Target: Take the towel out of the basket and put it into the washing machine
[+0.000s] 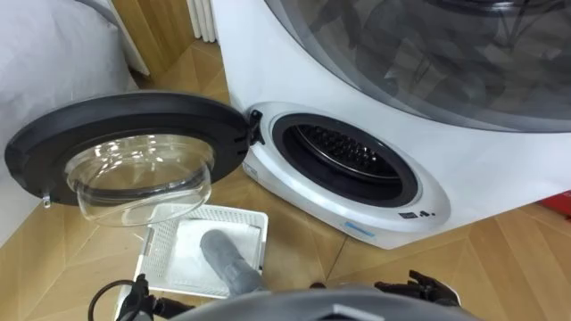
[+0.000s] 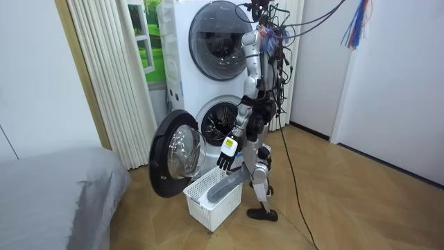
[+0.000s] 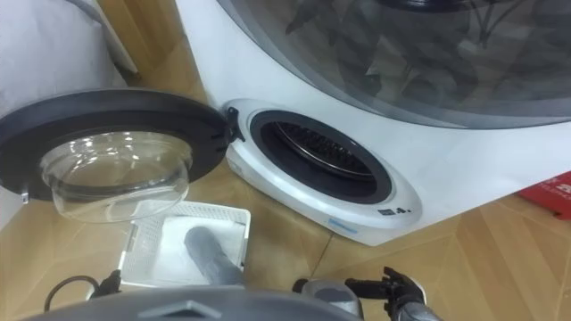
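Loosely, the left hand (image 2: 227, 154) hangs empty, slack-fingered, near the basket (image 2: 200, 210) with the towel (image 2: 223, 190) in it.

Grey towel (image 3: 211, 257) in white basket (image 3: 143, 251)

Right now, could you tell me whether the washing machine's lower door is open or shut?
Open: the door stands swung wide to the left, leaving the drum mouth uncovered, above the white basket.

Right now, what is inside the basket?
A grey towel lies rolled in the basket. Its near end is hidden behind the robot's body, and whatever lies under the towel is covered.
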`<state>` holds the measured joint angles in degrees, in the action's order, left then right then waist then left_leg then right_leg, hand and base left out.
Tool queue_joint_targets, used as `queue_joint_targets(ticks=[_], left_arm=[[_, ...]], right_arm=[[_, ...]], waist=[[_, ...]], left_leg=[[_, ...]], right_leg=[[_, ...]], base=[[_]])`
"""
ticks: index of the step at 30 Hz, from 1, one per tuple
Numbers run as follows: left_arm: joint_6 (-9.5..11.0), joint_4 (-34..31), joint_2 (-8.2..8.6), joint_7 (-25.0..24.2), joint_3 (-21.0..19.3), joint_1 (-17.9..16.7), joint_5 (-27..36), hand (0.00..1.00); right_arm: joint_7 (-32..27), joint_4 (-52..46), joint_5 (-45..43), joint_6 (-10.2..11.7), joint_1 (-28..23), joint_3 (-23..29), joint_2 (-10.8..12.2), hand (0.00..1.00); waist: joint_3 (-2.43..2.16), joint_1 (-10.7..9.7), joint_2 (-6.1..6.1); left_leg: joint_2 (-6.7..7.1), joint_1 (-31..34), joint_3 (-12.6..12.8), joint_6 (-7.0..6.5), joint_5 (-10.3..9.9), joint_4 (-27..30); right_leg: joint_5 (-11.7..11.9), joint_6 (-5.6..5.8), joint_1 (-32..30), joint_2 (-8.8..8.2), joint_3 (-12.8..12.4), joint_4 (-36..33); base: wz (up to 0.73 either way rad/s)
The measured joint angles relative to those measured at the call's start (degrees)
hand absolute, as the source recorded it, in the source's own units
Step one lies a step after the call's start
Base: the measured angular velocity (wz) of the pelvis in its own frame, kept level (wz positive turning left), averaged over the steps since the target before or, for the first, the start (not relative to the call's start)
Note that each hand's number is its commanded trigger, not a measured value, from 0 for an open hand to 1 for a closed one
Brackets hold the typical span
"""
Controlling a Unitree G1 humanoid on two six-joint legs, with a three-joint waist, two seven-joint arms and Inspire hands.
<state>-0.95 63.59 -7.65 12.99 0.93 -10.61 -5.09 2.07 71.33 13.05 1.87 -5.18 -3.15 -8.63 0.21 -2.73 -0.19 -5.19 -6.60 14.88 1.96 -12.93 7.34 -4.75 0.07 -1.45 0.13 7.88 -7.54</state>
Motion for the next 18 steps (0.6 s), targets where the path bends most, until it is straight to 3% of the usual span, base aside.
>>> queue_joint_targets(ticks=[11,18], left_arm=[[0.0,0.0,-0.02,0.1,0.1,0.3,-0.3,0.00],[0.0,-0.1,-0.33,-0.1,2.6,2.1,-2.7,0.00]], right_arm=[[0.0,0.0,0.4,0.0,0.1,-0.1,-0.1,0.00],[-0.1,-0.1,0.2,0.0,0.4,-0.1,-0.4,0.00]], waist=[[0.08,0.0,0.12],[0.04,-0.1,0.43]], left_leg=[[-0.01,0.1,-0.1,0.00,0.0,0.0],[0.01,1.3,-0.1,-0.01,0.0,0.1]], right_leg=[[0.0,0.00,0.0,0.00,0.0,0.0],[0.0,-0.05,-1.2,-0.06,0.1,-0.2]], base=[[0.00],[0.00]])
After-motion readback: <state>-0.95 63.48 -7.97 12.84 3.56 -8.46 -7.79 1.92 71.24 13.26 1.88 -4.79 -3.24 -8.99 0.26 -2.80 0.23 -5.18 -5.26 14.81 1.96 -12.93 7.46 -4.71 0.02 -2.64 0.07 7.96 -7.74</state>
